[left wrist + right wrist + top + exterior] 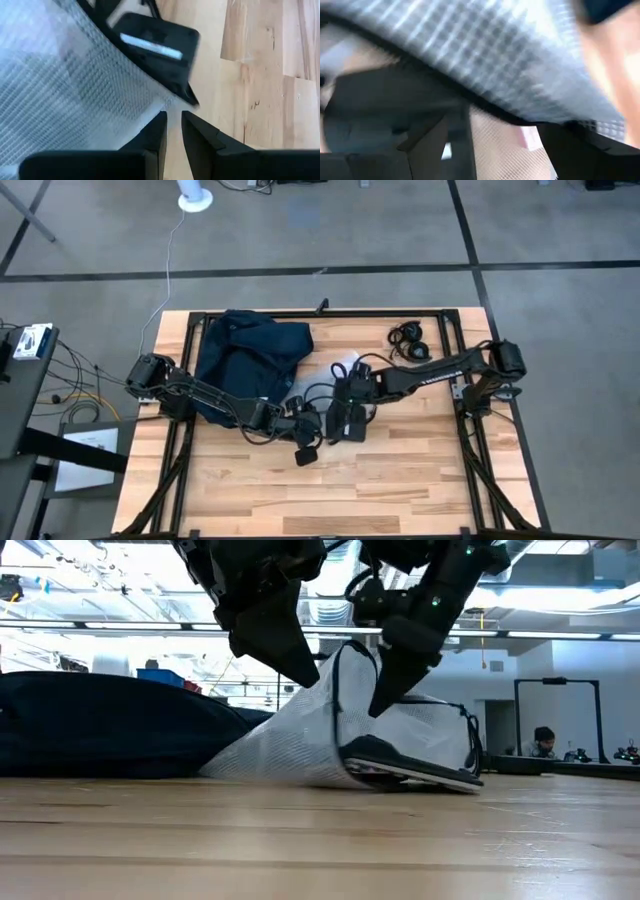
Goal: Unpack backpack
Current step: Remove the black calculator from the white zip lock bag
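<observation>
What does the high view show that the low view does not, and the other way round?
Only the high view shows the black headphones-like item near the table's far edge, the floor, and the whole wooden table.

Only the low view shows the white mesh pouch raised between the two tools, its black-edged rim, and a person in the room behind.

Both show the dark navy backpack, the left tool and the right tool close together beside it.

Left gripper jaws nearly closed, white mesh bag, black pouch, wooden table
</observation>
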